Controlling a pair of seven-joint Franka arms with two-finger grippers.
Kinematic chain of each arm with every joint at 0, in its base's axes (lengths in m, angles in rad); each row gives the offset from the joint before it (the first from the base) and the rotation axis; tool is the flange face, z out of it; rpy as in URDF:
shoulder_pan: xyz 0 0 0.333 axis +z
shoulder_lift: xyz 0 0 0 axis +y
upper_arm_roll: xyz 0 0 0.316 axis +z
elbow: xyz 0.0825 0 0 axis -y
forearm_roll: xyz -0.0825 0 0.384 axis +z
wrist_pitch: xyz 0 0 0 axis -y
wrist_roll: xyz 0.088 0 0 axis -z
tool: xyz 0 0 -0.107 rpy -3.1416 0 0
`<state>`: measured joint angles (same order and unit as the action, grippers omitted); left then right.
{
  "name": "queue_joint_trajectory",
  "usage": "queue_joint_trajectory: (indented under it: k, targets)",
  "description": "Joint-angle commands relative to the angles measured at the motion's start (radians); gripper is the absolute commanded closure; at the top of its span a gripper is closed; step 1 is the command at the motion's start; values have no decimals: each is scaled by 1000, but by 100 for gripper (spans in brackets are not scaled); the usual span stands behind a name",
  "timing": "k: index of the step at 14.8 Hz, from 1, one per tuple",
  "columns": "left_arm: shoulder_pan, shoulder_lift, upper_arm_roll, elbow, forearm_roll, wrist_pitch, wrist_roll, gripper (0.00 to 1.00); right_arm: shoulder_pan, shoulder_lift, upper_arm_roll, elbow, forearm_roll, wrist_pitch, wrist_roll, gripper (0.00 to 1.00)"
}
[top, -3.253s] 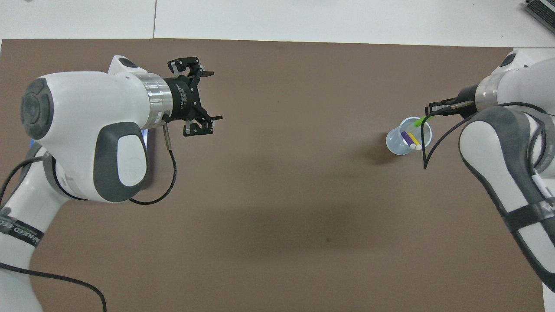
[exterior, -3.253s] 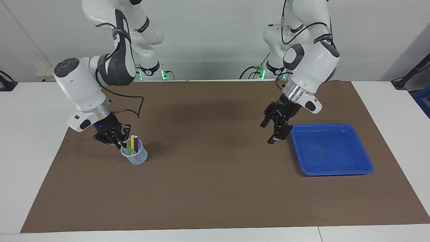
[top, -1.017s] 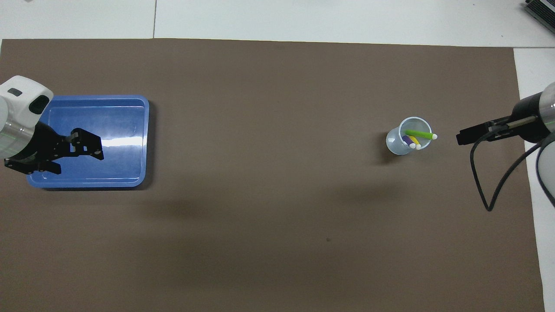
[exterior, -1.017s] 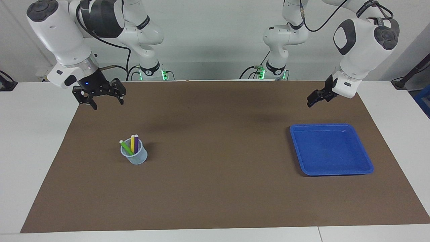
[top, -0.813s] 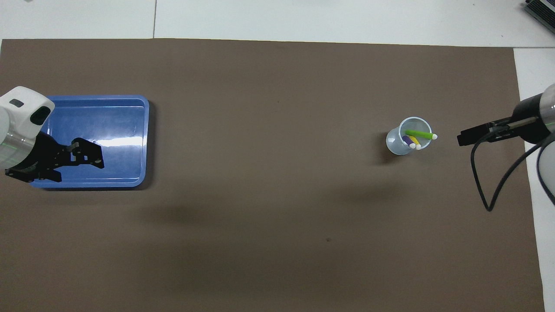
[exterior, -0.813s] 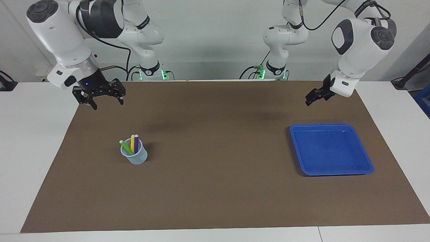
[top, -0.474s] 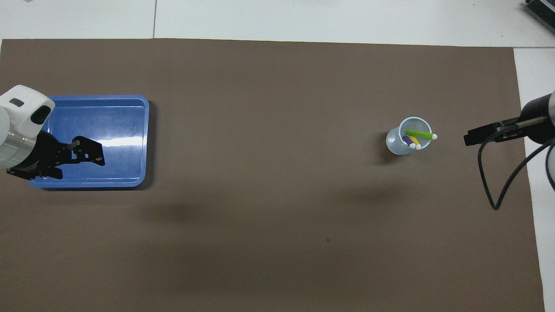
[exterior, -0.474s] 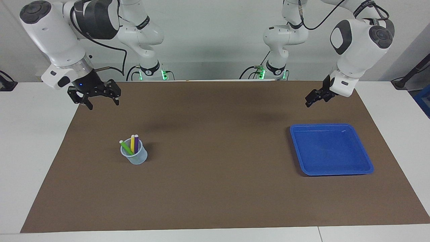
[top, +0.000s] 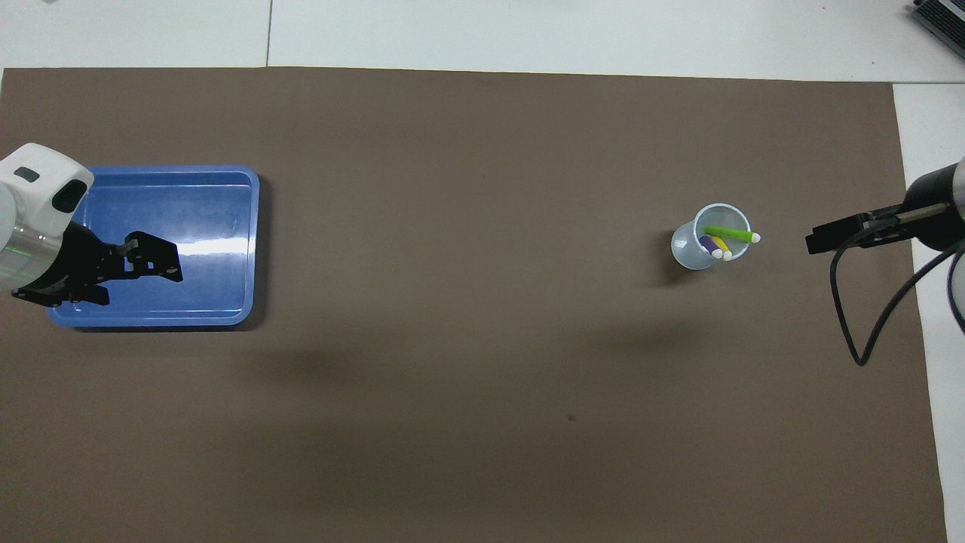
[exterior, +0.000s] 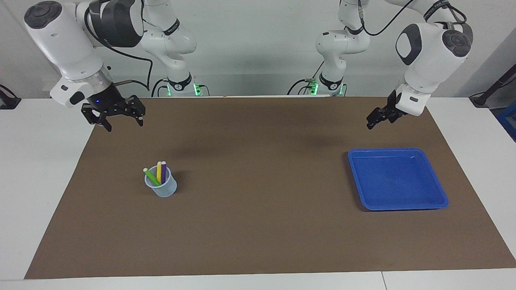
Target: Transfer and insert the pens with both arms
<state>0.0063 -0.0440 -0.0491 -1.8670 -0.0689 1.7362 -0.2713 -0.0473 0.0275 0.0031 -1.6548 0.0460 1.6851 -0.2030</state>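
**Both tools raised and empty, three pens standing in the cup**

Against the earliest frames, the right tool [exterior: 119, 122] no longer reaches into the cup; it hangs at the upper left of the facing view, over the side edge of the brown mat [exterior: 258, 225], fingers spread and released, holding nothing. The left tool [exterior: 373, 121], which was beside the tray, has now moved across to the upper right of that view, over the blue tray; its fingers look parted and empty; over the last half second both tools have barely shifted.

The translucent pale-blue plastic cup [exterior: 161, 186] stands at the lower left of centre in the facing view; inside it lean the slim yellow pen [exterior: 159, 172], the purple pen [exterior: 163, 172] and the green pen [exterior: 152, 177], whitish ends up; the green one tilts over the rim.

The shallow blue plastic tray [exterior: 439, 201] lies at the right of the facing view, well apart from the cup; the white tabletop [exterior: 40, 169] frames the mat; nothing stands between cup and tray.
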Motion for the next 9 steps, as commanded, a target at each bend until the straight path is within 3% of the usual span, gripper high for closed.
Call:
queue_joint_trajectory:
  k: [1, 9]
  targets:
    - [7, -19, -8, -9, 8, 20, 17, 0, -6, -20, 9, -23, -21, 2, 17, 0]
    - [14, -19, -5, -8, 9, 9, 136, 0, -5, -20, 9, -23, -21, 1, 17, 0]
